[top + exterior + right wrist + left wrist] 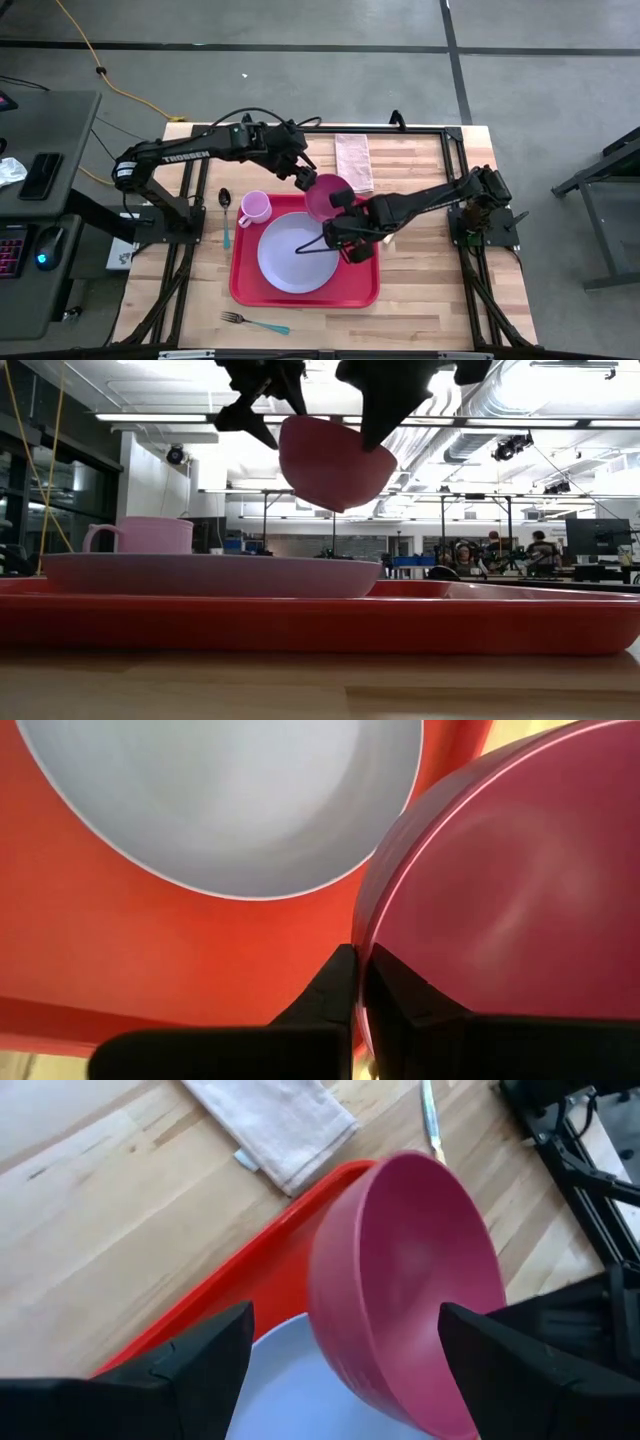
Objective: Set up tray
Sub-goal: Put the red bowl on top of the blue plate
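The red tray point(360, 290) lies flat on the table, with the round lavender plate point(298, 252) resting on its left half. A magenta bowl point(326, 192) hangs in the air over the tray's far right corner, tilted in the low view point(335, 465). My right gripper point(340, 207) is shut on its rim. My left gripper point(303, 178) is open just left of the bowl; in its wrist view the two fingers stand wide apart with the bowl point(410, 1270) ahead between them, and I cannot tell whether they touch it. My right gripper point(360, 970) pinches the bowl's rim point(363, 945) between its two fingers, one finger on each side of the wall. It comes slanting down from the table's right. The bowl is lifted clear of the tray point(150, 950) and the plate point(220, 800), and is tilted.
A pink mug point(253, 207) stands on the tray in its far left corner, with a spoon point(225, 215) left of it. A folded napkin point(353, 160) lies beyond the bowl. A fork point(255, 322) lies near the table's near edge. People sit far behind the table.
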